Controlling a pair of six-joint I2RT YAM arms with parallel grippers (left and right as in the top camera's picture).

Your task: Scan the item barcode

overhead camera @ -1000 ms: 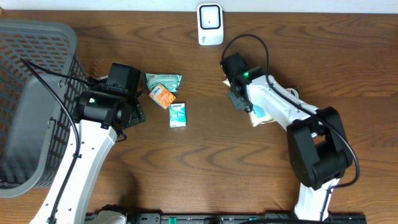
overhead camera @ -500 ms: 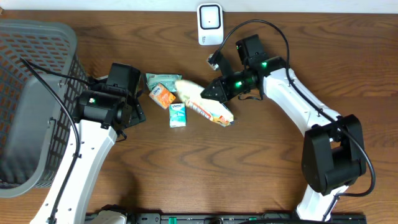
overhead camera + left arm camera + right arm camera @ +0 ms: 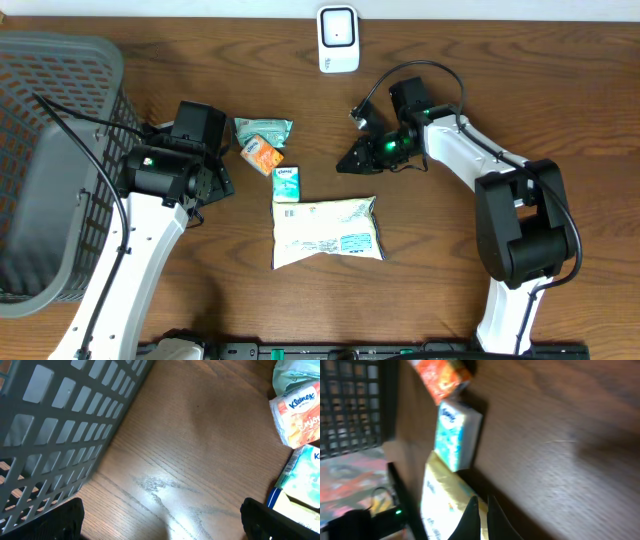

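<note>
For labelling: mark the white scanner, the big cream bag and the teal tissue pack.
white scanner (image 3: 338, 38), overhead view, middle of its face.
big cream bag (image 3: 325, 232), overhead view, centre of its flat side.
teal tissue pack (image 3: 287, 185), overhead view, middle of its top.

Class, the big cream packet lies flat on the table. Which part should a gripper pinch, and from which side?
Probably the flattened seam at the end of the cream packet nearest the right gripper, approached from above on that side: the body lies flat and looks too wide to span.
</note>
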